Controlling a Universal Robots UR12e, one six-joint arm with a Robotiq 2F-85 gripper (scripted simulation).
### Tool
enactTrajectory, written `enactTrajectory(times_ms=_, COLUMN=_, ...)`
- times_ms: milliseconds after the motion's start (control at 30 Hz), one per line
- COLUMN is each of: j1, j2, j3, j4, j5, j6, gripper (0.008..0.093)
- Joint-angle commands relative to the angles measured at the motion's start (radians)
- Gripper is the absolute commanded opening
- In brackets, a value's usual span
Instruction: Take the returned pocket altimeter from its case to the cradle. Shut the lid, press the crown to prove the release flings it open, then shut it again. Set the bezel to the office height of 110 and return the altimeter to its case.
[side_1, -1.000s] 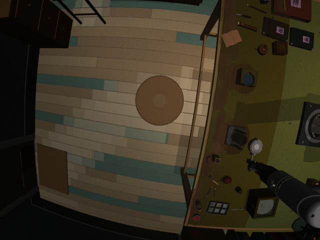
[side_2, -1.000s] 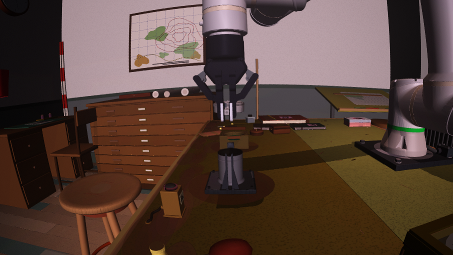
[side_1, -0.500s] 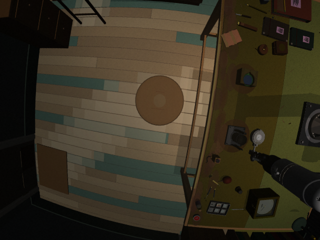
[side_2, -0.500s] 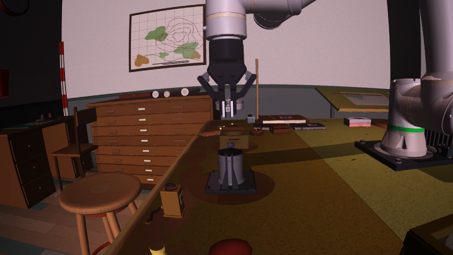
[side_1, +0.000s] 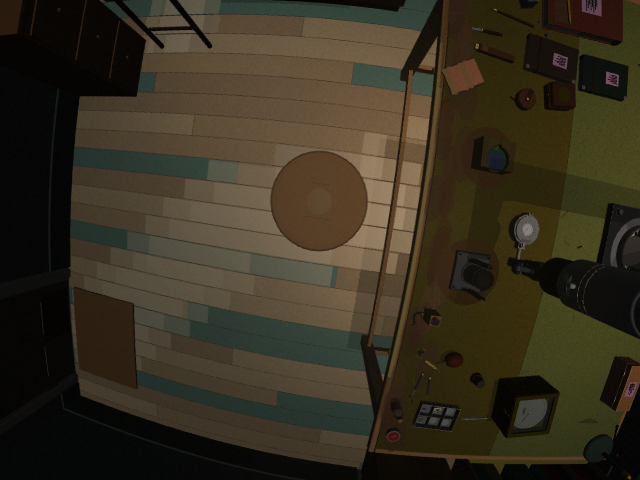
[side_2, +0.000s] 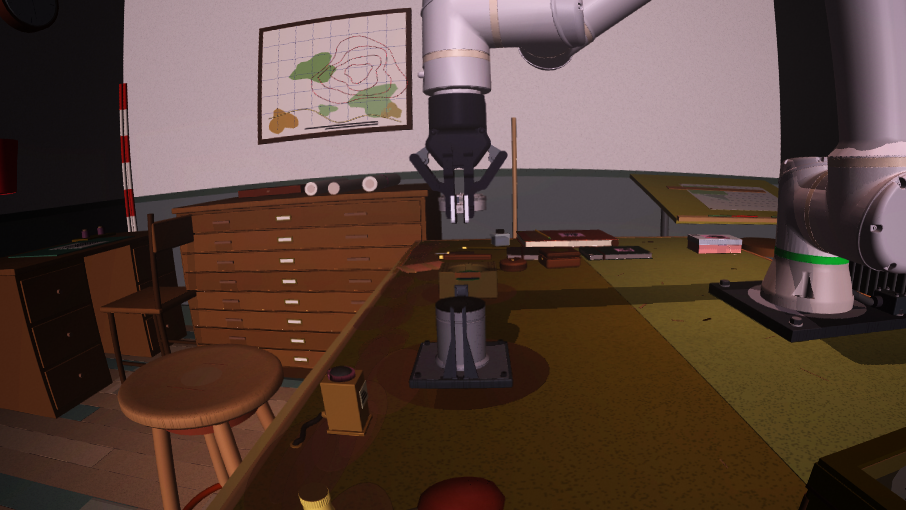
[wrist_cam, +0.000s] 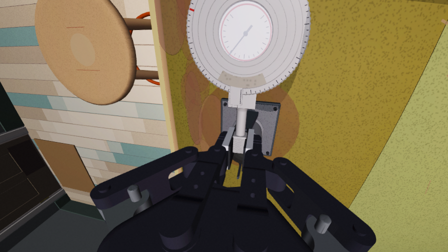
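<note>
I hold the pocket altimeter (wrist_cam: 247, 44) by the knurled crown at the end of its stem, my gripper (wrist_cam: 238, 144) closed on it. Its round white dial with a ringed bezel faces up, level, in the air above the bench (side_1: 526, 229). The cradle (side_2: 461, 342), a grey cylinder with dark uprights on a square dark plate, stands on the bench just below and beside my gripper (side_2: 461, 208). The case (side_1: 492, 155), a small open box with a blue-green lining, sits farther along the bench toward the books.
The bench's front edge (side_2: 330, 355) runs close beside the cradle, with a round stool (side_2: 200, 386) past it on the floor. A small brown box with a button (side_2: 345, 399) sits near that edge. The robot's base (side_2: 824, 253) stands on the right.
</note>
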Motion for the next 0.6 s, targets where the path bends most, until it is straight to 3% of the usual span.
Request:
enactTrajectory(times_ms=0, j1=-0.012, j2=-0.002, j3=0.000, j4=-0.001, j5=0.000, j6=-0.011, gripper=0.0080)
enactTrajectory(times_ms=567, j1=-0.207, j2=-0.003, j3=0.001, j4=-0.001, j5=0.000, j6=-0.208, gripper=0.0080)
